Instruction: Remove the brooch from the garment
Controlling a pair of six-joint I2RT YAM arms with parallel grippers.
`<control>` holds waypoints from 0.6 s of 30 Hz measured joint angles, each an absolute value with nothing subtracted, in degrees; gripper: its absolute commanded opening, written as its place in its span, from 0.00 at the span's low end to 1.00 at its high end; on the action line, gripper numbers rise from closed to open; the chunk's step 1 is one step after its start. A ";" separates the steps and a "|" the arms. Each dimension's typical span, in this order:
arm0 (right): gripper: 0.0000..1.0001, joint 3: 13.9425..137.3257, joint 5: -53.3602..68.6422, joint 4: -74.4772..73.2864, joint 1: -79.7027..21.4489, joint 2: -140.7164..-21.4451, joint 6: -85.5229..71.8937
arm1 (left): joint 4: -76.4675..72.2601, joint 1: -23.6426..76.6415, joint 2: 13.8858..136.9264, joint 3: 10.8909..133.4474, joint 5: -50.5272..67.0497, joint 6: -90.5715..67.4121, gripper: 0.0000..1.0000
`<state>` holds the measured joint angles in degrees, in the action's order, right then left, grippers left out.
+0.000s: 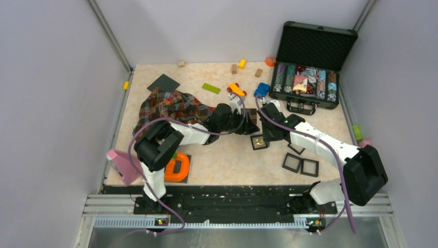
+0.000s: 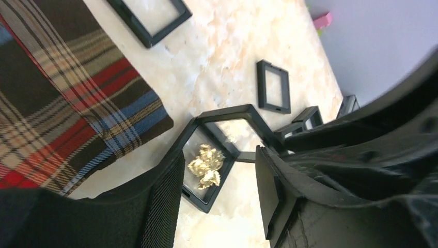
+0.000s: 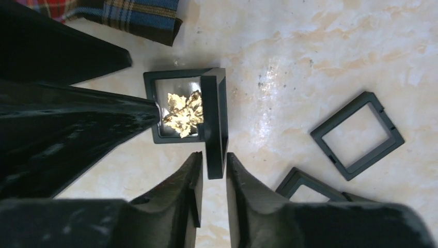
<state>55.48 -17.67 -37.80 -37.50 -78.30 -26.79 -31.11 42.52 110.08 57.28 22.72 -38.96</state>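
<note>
Brooch (image 3: 183,113) in black case (image 3: 155,77), R claw (image 3: 213,157) pinching its lid (image 3: 214,119); frames (image 3: 342,117) nearby.

The left arm (image 1: 193,133) hides part of the garment (image 1: 170,106); the brooch (image 1: 259,141) is too small overhead

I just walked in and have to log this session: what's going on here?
The gold brooch is off the plaid shirt and lies in a small black case. The right gripper appears to pinch the case's raised lid. The left gripper hangs open beside the case.
</note>
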 measured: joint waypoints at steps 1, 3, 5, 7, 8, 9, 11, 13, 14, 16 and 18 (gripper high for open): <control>0.41 55.48 -17.72 -37.85 -37.50 -78.43 -26.79 | -30.87 42.28 108.73 57.10 22.26 -38.76 0.57; 0.46 55.48 -17.63 -38.00 -37.50 -78.61 -26.74 | -30.74 41.78 106.30 56.40 21.54 -38.46 0.55; 0.47 55.48 -16.75 -37.98 -37.50 -78.61 -26.70 | -30.68 41.30 104.29 55.40 21.23 -38.17 0.52; 0.47 55.48 -15.40 -37.78 -37.50 -78.61 -26.70 | -30.81 40.97 103.26 54.26 20.93 -38.02 0.48; 0.47 55.48 -14.57 -37.58 -37.50 -78.61 -26.72 | -30.85 40.75 103.11 53.41 20.80 -37.95 0.45; 0.47 55.48 -13.65 -37.36 -37.50 -78.61 -26.74 | -30.83 40.66 103.11 52.75 20.64 -38.06 0.41; 0.46 55.46 -11.99 -36.84 -37.50 -78.61 -26.81 | -30.83 40.51 103.13 50.76 20.47 -38.41 0.31; 0.44 55.33 -10.61 -35.97 -37.50 -78.61 -26.85 | -30.96 40.51 103.44 49.06 20.51 -39.07 0.21; 0.41 54.98 -9.80 -35.24 -37.52 -78.59 -26.87 | -31.22 40.51 103.88 48.47 20.58 -39.22 0.16; 0.35 54.15 -8.80 -34.22 -37.52 -78.59 -27.09 | -31.57 40.49 105.10 47.92 20.75 -39.92 0.12; 0.28 53.21 -8.14 -33.23 -37.52 -78.72 -27.22 | -32.27 40.47 106.37 47.64 21.12 -40.42 0.06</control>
